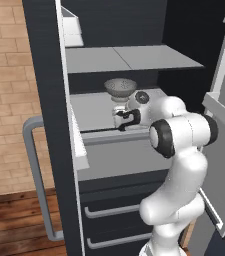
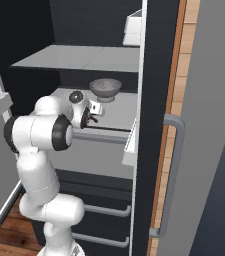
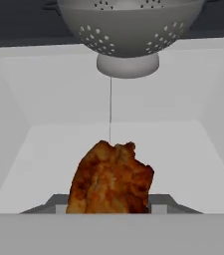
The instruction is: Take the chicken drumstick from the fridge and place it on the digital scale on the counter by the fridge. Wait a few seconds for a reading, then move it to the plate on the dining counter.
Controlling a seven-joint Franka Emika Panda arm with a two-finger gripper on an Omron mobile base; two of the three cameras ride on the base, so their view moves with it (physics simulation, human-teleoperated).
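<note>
The chicken drumstick (image 3: 111,179), reddish-brown and glossy, stands low in the middle of the hand view on a light grey shelf (image 3: 183,149) of the fridge (image 1: 49,75). My gripper (image 3: 108,205) reaches onto that shelf (image 1: 96,110), and its fingers (image 3: 159,203) press against the drumstick from both sides, so it is shut on the meat. From the base cameras the gripper (image 1: 120,120) (image 2: 93,114) sits at the shelf's front edge, and the hand hides the drumstick there.
A grey perforated colander (image 1: 120,87) (image 2: 105,88) (image 3: 128,30) stands just behind the drumstick on the same shelf. Another shelf (image 1: 129,57) lies above. Below are drawers (image 1: 114,210). The open fridge door (image 1: 224,125) flanks the arm, and a grey bar handle (image 1: 34,175) is at the left.
</note>
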